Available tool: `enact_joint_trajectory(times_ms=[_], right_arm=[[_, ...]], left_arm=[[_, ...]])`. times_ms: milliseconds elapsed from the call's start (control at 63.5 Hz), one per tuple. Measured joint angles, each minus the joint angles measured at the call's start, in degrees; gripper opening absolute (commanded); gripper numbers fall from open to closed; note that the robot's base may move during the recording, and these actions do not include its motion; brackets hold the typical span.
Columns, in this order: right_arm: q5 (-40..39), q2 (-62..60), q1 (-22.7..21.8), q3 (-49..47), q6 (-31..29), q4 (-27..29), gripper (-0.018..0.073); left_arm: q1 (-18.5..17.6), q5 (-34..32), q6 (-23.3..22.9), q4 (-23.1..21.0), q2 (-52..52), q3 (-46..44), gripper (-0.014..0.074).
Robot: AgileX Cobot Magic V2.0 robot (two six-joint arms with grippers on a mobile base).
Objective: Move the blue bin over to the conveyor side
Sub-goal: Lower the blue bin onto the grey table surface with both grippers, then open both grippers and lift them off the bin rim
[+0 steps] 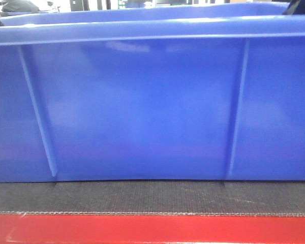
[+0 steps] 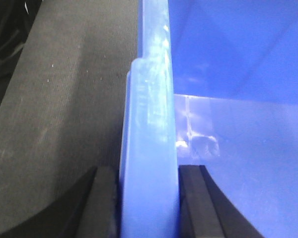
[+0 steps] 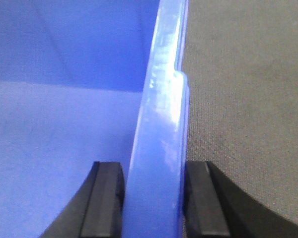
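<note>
The blue bin (image 1: 142,112) fills the front view, its ribbed long side facing me, standing on the dark woven conveyor (image 1: 152,197) just behind the red frame edge (image 1: 152,229). My left gripper (image 2: 149,203) is shut on the bin's left rim (image 2: 151,124), one black finger outside over the belt (image 2: 59,114), one inside the bin. My right gripper (image 3: 154,203) is shut on the bin's right rim (image 3: 161,119) in the same way, with the belt (image 3: 243,99) on its outer side. Only dark slivers of the arms show at the front view's top corners.
The bin's inside (image 3: 49,129) looks bare in both wrist views. Dark machinery (image 2: 5,44) lies past the belt's far left edge. Blurred background objects show above the bin's far rim (image 1: 30,6).
</note>
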Motion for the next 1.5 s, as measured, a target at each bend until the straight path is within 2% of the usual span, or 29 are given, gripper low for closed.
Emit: enact_joint_trajectory(times_ms=[378,425,504,583,630,693,803,882,945,1008,1024,1165,1197,1307,1496], right_arm=[[-2.1,1.0,-0.1,0.1,0.0,-0.1,-0.0062],[-2.2,1.0,-0.1,0.1,0.0,-0.1,0.0006],[-2.3,1.0,-0.1,0.1,0.0,-0.2,0.0165],[-3.1,1.1,-0.1,0.1,-0.5,-1.0,0.0361],[-5.1,1.0,-0.1,0.0,-0.8,-1.4,0.0407],[-6.7,0.7,-0.1,-0.3,-1.1,-1.7,0.0426],[-7.8,0.6,-0.1,-0.3,-1.3,-1.9,0.0424],[-7.8,0.6,-0.1,-0.9,-1.3,-1.9,0.0420],[-7.3,-0.2,-0.1,-2.1,-1.3,-1.9,0.0369],[-6.4,-1.5,-0.1,-3.5,-1.5,-1.9,0.0266],[-6.0,-2.0,-0.1,-4.2,-1.5,-1.9,0.0204],[-4.5,-6.5,-0.1,-6.8,-1.5,-2.0,-0.0101],[-4.5,-7.6,-0.1,-7.0,-1.5,-2.0,-0.0097],[-5.9,-11.1,-0.1,-7.6,-1.5,-2.0,-0.0070],[-7.1,-17.2,-0.1,-7.6,-1.5,-1.6,-0.0070]], left_arm=[[0.0,-1.5,0.0,0.1,0.3,-0.1,-0.0013],[0.0,-1.5,0.0,0.2,0.3,-0.1,0.0007],[0.0,-1.7,0.0,0.2,0.3,-0.1,0.0092],[0.0,-1.8,0.0,0.2,0.3,-0.1,0.0232],[0.0,-2.7,0.0,0.3,0.5,-0.1,0.0313],[0.0,-5.1,0.0,0.3,0.7,-0.4,0.0393],[0.1,-7.6,0.0,0.4,0.7,-2.3,0.0477],[0.1,-7.6,0.0,0.4,0.6,-4.4,0.0471],[0.1,-7.1,0.0,0.4,0.0,-6.3,0.0442],[0.1,-5.6,0.0,0.4,-1.4,-8.6,0.0347],[0.1,-5.1,0.0,0.4,-1.8,-9.3,0.0307],[0.1,-1.7,0.0,0.4,-6.2,-13.1,0.0015],[0.1,-1.6,0.0,0.4,-7.4,-13.6,-0.0043],[0.1,-2.9,0.0,0.5,-11.0,-13.8,0.0009],[0.1,-3.4,0.0,0.6,-15.9,-13.8,0.0011]])
